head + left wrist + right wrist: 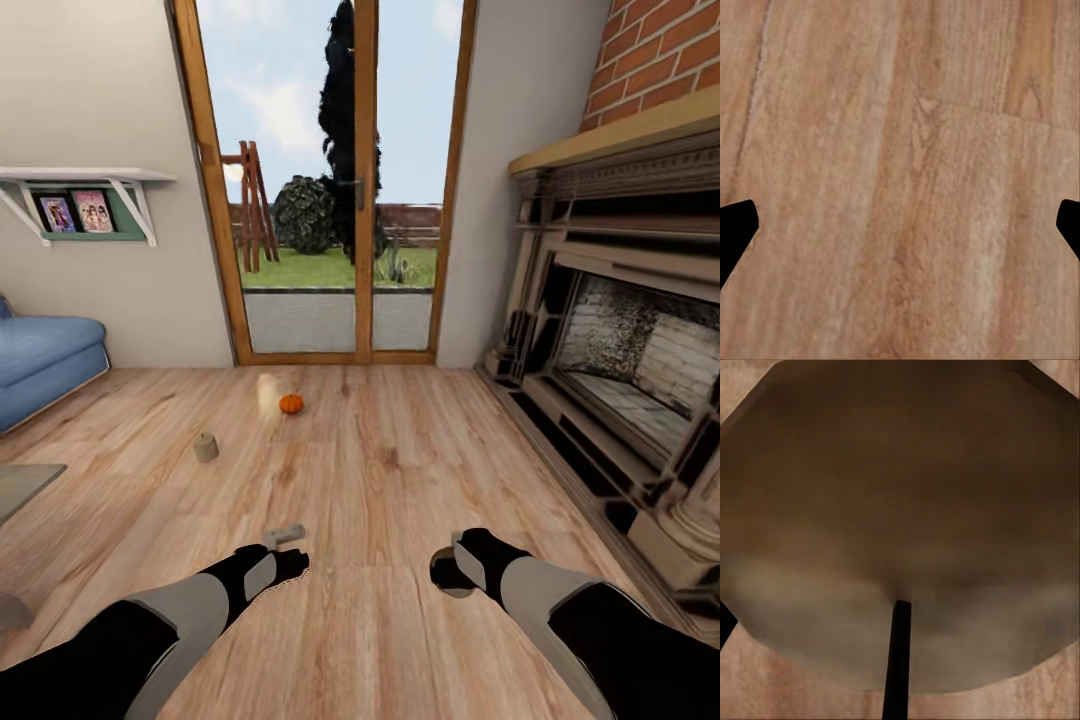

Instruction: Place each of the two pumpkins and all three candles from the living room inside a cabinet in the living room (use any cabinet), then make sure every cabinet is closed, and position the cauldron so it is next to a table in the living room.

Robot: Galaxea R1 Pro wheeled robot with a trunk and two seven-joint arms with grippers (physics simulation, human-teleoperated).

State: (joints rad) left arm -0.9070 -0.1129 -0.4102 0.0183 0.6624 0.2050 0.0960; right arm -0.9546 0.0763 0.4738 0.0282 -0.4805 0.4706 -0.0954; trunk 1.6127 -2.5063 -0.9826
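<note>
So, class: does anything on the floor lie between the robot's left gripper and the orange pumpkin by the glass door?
Nothing visible does. Bare plank floor runs from the left gripper to the pumpkin. The candle stands off to the left of that line.

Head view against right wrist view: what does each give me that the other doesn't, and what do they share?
Head view: a pumpkin and a candle on the floor before the glass door, and the fireplace. Right wrist view: a large brown-grey shape close to the lens, crossed by a dark bar; I cannot tell what it is. Both: the wood plank floor.
</note>
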